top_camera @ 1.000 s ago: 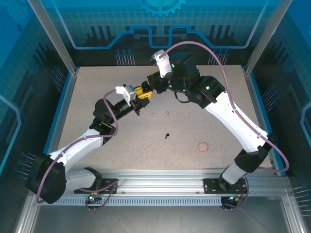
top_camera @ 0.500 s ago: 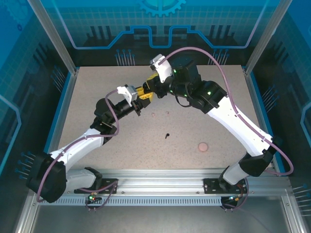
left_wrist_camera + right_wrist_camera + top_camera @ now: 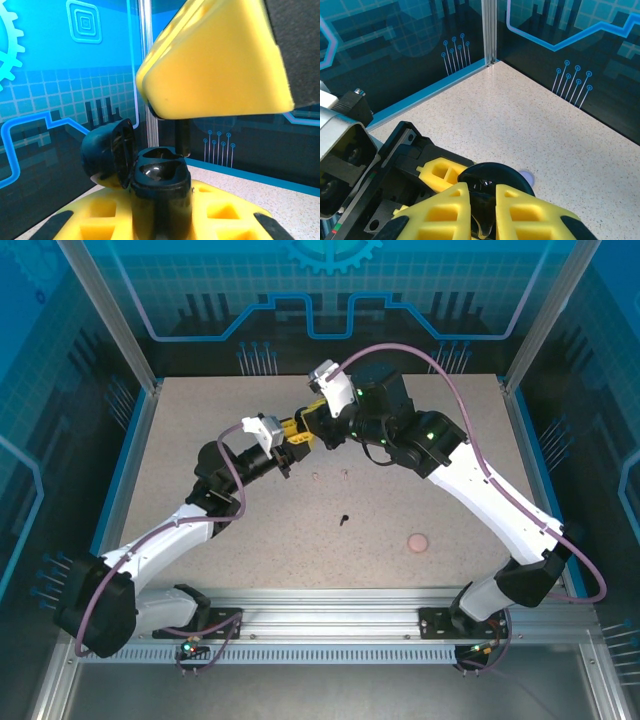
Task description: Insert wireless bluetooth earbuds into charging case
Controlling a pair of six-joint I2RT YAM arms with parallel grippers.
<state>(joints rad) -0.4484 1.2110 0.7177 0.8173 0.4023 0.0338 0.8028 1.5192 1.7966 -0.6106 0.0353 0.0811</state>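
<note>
blk earbud (image 3: 343, 519) (image 3: 182, 136) x2, blk case (image 3: 160, 200) x1

Charging case (image 3: 160, 180) and earbud (image 3: 181, 136) black; left pincer (image 3: 160, 220), right pincer (image 3: 482, 210) yellow; table (image 3: 535, 125) beige speckle; walls (image 3: 395, 30) blue, circuit-line print.

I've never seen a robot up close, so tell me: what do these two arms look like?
The left arm and right arm have white shells with black joints. A purple cable loops along each. Small green lights dot the right one. Each ends in yellow fingers with black patches.
</note>
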